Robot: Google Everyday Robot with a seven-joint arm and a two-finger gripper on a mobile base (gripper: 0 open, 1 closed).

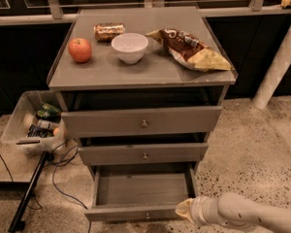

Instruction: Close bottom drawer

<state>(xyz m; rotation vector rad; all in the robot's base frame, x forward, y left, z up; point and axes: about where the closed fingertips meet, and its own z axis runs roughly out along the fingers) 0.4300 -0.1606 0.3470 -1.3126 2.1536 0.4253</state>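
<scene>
The bottom drawer point(136, 211) of the grey cabinet stands pulled out, its shallow grey box empty and its slim front panel with a small round knob point(147, 216) near the lower edge of the view. The middle drawer point(143, 155) and the top drawer point(142, 122) above it are nearly shut. My gripper point(183, 210) comes in from the lower right on a white arm point(247, 213). Its yellowish tip is at the right end of the bottom drawer's front panel, close to it or touching it.
On the cabinet top point(111, 74) lie an apple point(80, 50), a white bowl point(129, 47), a gold can point(109, 31) and a chip bag point(191, 50). A clear bin point(36, 123) with bottles stands left on the floor, with cables point(58, 178) and a black pole point(29, 193). A white post point(279, 64) stands right.
</scene>
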